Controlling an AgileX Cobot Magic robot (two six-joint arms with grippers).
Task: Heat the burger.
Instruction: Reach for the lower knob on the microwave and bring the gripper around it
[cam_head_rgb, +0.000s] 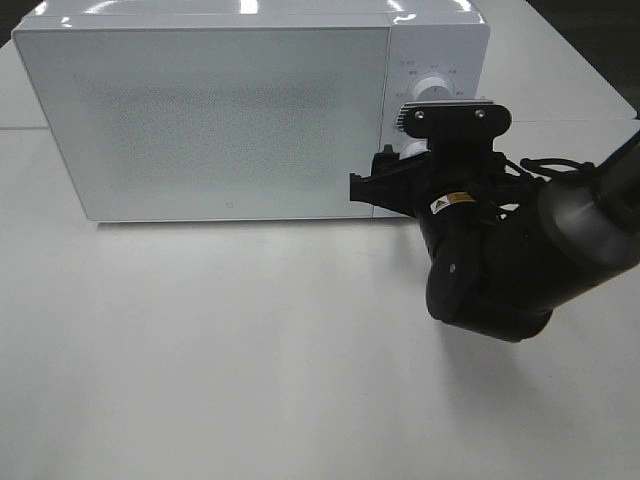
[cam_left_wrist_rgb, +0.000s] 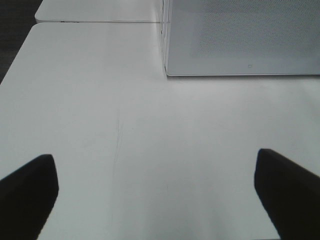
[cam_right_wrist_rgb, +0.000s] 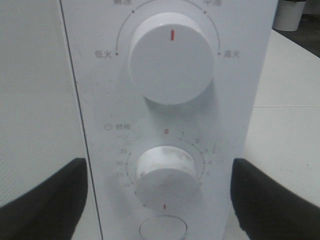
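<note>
The burger is out of view. The white microwave (cam_head_rgb: 220, 110) stands at the back of the table with its door shut. My right gripper (cam_head_rgb: 372, 175) hovers in front of the control panel. In the right wrist view the right gripper (cam_right_wrist_rgb: 160, 170) is open, one dark finger on each side of the lower timer knob (cam_right_wrist_rgb: 165, 172), clear of it. The knob's red mark points downward. Above it is the power knob (cam_right_wrist_rgb: 171, 59), its mark pointing up. My left gripper (cam_left_wrist_rgb: 156, 165) is open over bare table, with nothing between its fingers.
A round door button (cam_right_wrist_rgb: 163, 229) sits under the timer knob. The microwave's front corner (cam_left_wrist_rgb: 240, 35) lies ahead of the left gripper. The white table (cam_head_rgb: 250, 360) spreads in front of the microwave, with a seam between tabletops at the far left.
</note>
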